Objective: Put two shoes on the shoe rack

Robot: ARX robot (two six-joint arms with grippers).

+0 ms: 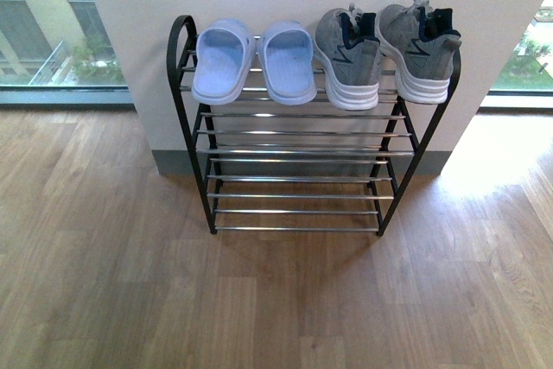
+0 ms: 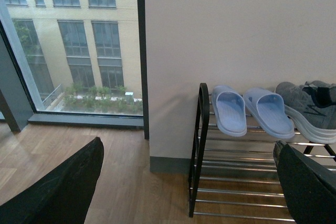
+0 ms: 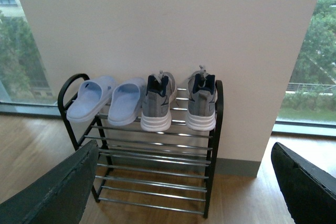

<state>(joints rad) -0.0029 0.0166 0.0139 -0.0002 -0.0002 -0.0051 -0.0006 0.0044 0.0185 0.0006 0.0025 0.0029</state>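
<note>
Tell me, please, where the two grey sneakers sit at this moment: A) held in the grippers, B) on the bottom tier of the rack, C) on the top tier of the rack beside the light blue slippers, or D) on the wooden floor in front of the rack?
C: both grey sneakers rest on the top tier of the shoe rack, right of the light blue slippers in the front view.

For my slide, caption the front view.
Two grey sneakers rest heels-out beside pale blue slippers on the shoe rack top tier, against a white wall.
</note>
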